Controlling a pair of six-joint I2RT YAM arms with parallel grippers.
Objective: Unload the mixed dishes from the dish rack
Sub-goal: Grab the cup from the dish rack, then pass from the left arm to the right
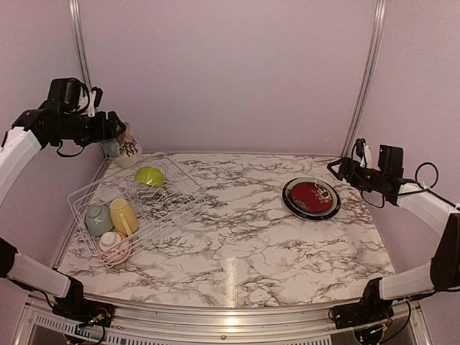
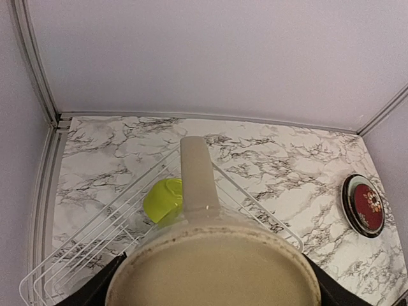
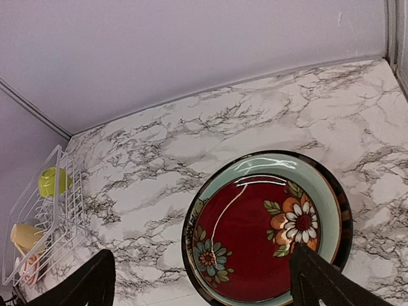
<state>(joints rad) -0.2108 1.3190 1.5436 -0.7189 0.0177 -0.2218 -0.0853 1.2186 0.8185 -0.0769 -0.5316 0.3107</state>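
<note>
A white wire dish rack (image 1: 180, 194) is set at the left of the marble counter (image 1: 244, 237), and a stack of round ceramic plates (image 1: 311, 198) at the right. In the rack, a lime-green bowl (image 1: 149, 175) is placed farthest, a yellow mug (image 1: 123, 215) midway with a pale green cup (image 1: 98, 220) to its left, and a red-patterned bowl (image 1: 113, 248) nearest.

Open marble (image 1: 244, 230) between rack (image 1: 162, 208) and plates (image 1: 310, 196)

surface: marble-patterned table (image 1: 244, 237) | landmark: white wire dish rack (image 1: 176, 194) standing on the tabletop, set askew | also on top: stack of plates (image 1: 310, 198), red patterned one uppermost, lying flat, well apart to the rack's right
</note>
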